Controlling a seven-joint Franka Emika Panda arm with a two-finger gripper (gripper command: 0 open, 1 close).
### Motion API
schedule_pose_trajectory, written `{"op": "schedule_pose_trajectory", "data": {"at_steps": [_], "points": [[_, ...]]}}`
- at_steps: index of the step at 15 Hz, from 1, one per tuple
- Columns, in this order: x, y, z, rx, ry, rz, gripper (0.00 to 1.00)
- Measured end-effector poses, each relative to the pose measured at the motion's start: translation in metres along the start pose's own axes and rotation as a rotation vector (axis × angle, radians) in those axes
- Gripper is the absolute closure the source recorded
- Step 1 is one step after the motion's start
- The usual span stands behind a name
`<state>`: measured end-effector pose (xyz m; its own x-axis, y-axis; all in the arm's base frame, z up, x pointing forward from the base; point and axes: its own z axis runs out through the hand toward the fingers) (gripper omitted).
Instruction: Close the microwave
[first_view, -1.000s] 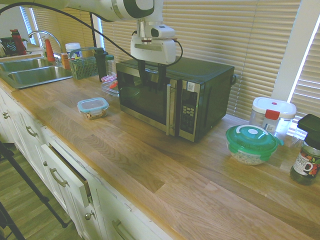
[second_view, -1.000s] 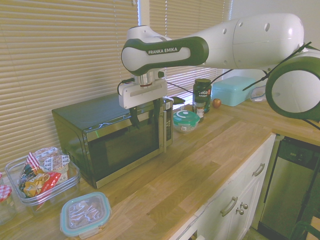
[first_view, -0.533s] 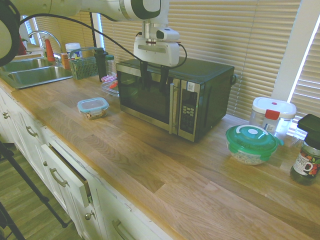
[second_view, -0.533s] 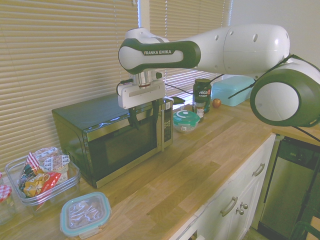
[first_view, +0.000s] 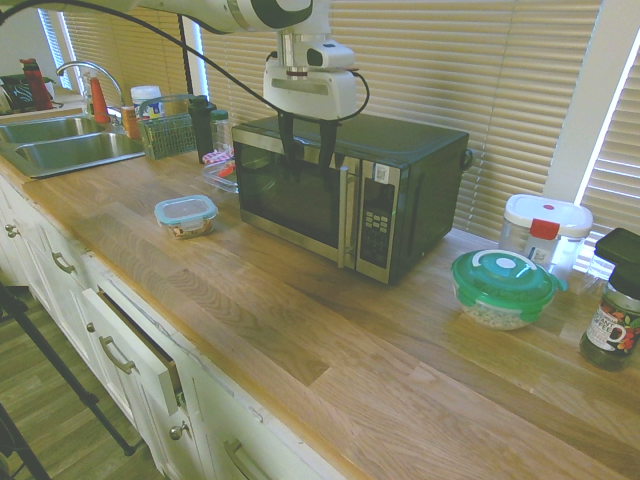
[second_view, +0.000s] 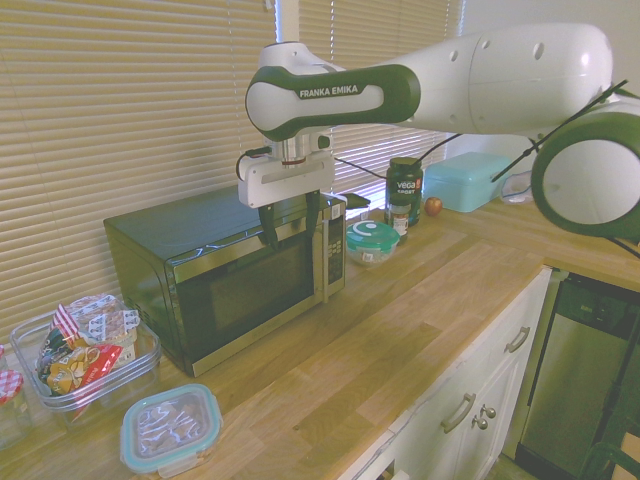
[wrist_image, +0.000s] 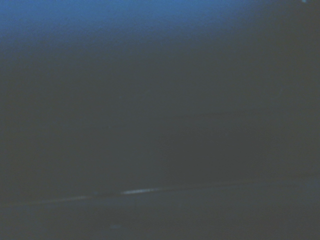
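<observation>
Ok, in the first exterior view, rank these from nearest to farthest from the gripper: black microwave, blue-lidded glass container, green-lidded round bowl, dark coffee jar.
1. Black microwave, right beneath the gripper.
2. Blue-lidded glass container, toward the sink.
3. Green-lidded round bowl, past the microwave.
4. Dark coffee jar, far end.

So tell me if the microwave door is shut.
Shut: the microwave door sits flush with the button panel in both exterior views.

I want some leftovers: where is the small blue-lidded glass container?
In the first exterior view, the container sits on the wooden counter in front of the microwave, off its hinge-side corner, toward the sink.
</observation>
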<state>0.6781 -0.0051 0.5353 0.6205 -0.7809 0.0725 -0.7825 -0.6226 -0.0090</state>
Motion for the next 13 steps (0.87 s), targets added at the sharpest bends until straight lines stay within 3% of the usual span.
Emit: {"op": "schedule_pose_trajectory", "data": {"at_steps": [13], "points": [[-0.082, 0.111, 0.034, 0.022, 0.014, -0.023, 0.0]]}}
